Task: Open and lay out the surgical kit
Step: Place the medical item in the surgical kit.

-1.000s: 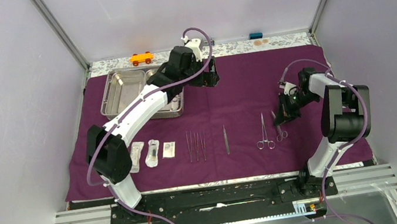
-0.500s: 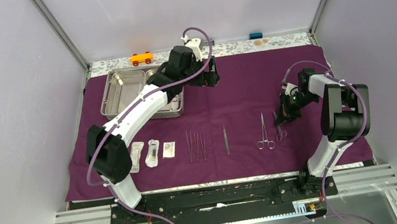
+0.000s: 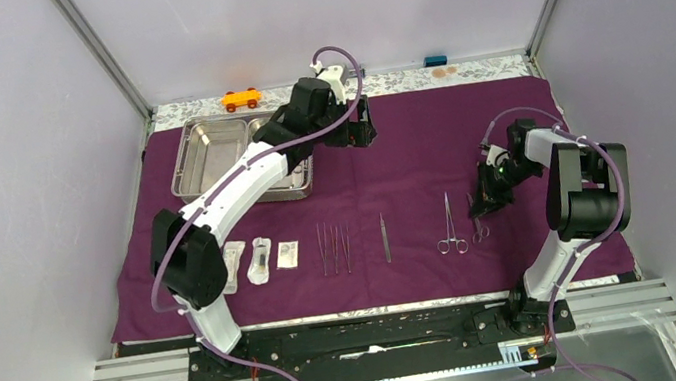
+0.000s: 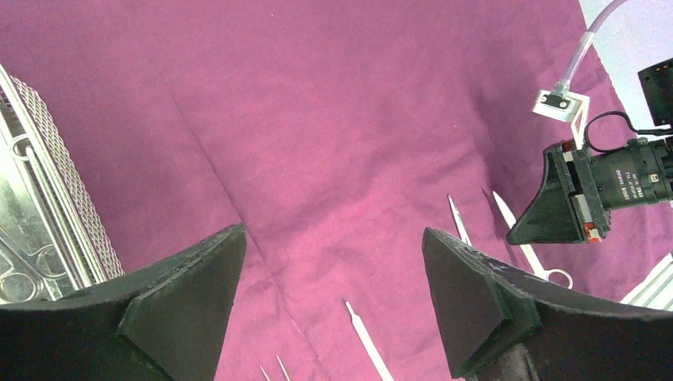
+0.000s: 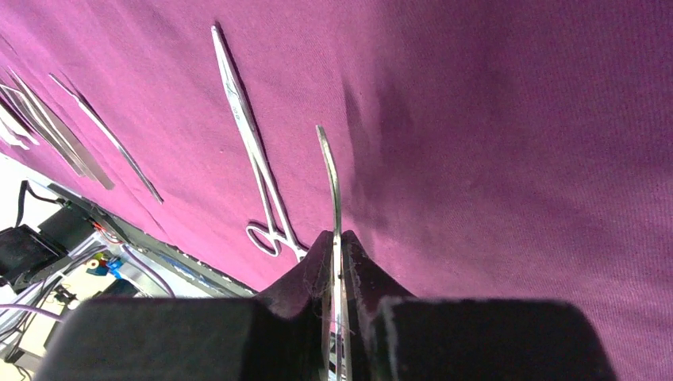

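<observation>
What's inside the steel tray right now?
The steel tray shows only bare metal in its left compartment. The left arm crosses over the right compartment and hides most of it, but ringed metal instruments can be seen there.

Top external: high at the near edge, looking down over the whole counter (image 3: pixel 399 81). Left wrist: above purple cloth (image 4: pixel 333 119), facing the right gripper (image 4: pixel 524 230). Right wrist: very near, skimming the cloth. Wrist views share lying forceps (image 4: pixel 459 218), held forceps (image 4: pixel 508 214).

light: bright, even, diffuse from above | shadows: soft, one dark patch right of the forceps (image 5: pixel 327 167) on the purple cloth (image 5: pixel 516 119) | glare: pale sheen on steel tray (image 3: pixel 208 159), upper left | focus: weave crisp in wrist views, overhead instruments tiny
</observation>
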Controlling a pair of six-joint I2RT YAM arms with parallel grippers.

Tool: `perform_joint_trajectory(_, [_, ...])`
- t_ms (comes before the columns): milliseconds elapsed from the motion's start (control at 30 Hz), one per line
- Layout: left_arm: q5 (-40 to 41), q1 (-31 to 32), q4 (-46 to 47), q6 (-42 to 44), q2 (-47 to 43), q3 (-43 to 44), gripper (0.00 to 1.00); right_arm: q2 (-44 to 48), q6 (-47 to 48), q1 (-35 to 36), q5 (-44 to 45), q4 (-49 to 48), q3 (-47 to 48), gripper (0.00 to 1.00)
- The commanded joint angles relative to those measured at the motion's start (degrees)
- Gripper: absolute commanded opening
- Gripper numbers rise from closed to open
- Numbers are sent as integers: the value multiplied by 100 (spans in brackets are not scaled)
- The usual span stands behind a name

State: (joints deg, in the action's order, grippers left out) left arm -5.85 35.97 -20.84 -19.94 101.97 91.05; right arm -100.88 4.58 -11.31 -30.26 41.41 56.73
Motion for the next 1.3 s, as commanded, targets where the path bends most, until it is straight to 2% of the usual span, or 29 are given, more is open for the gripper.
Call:
perform_joint_trajectory(0, [-133, 11, 199, -71, 33, 289, 89, 47, -87, -11, 84, 104, 15, 11])
perform_joint_trajectory(500, [-171, 15, 150, -97, 85, 336, 90, -84, -115, -3, 123, 115, 14, 19])
perform_joint_trajectory(1267, [-223, 15, 137, -125, 53, 300, 91, -27, -89, 2, 265, 141, 14, 20])
